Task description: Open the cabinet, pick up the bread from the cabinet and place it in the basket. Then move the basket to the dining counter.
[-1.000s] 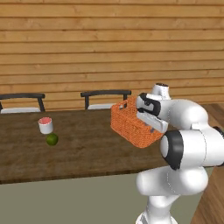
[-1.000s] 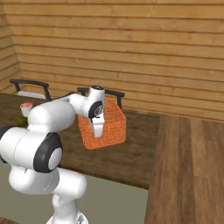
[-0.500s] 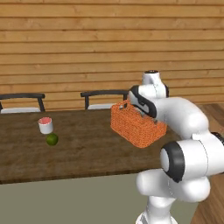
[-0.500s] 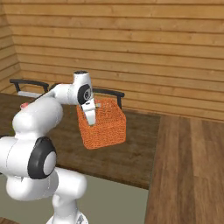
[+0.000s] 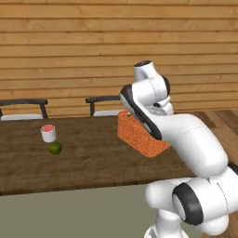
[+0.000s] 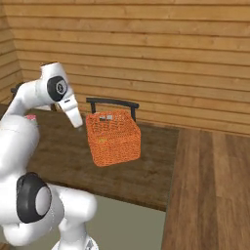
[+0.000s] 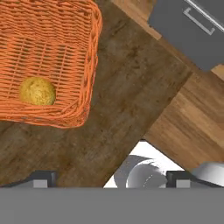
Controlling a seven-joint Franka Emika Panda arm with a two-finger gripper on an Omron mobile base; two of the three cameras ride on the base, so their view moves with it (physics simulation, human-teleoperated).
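Everything is lying relative to the dining counter point(image 5: 93, 153). Toward its left end, a white cup point(image 5: 48, 133) with a pink top is standing, with a green lime point(image 5: 55, 148) just beside it on the near side. Behind the far edge, two dark chairs point(image 5: 103, 100) are showing. Further right, the basket point(image 6: 113, 137) is sitting on the counter near its right end, and the bread point(image 7: 37, 90) is resting inside it. The gripper point(image 7: 109, 178) is hovering above the counter, apart from the basket, its fingers spread wide and gripping nothing.
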